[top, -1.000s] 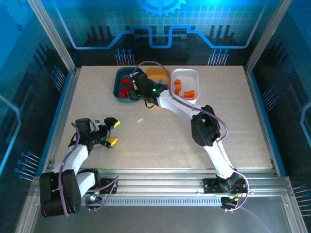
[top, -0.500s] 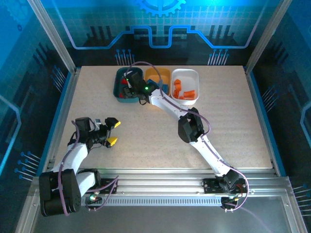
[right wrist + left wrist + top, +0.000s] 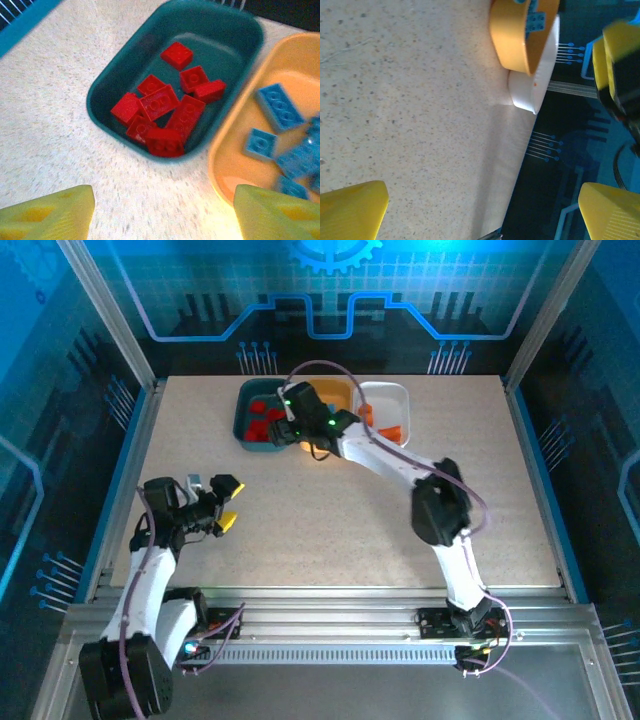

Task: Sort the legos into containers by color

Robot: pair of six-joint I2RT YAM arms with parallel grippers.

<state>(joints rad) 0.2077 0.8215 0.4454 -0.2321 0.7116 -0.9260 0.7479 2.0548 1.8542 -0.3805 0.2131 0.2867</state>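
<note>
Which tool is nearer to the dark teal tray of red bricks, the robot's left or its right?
Right. The right tool hangs just in front of the dark teal tray, at its near rim. The left tool is well in front of the trays, over the table near its left side.

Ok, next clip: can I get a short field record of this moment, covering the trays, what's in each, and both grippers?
dark teal tray: leftmost of three; holds red bricks
yellow-orange tray: middle, beside the teal one; holds light blue bricks
white tray: rightmost; holds orange bricks; partly covered by the right arm
left gripper: open, empty, above bare table on the left side
right gripper: open, empty, by the teal tray's near edge
</note>
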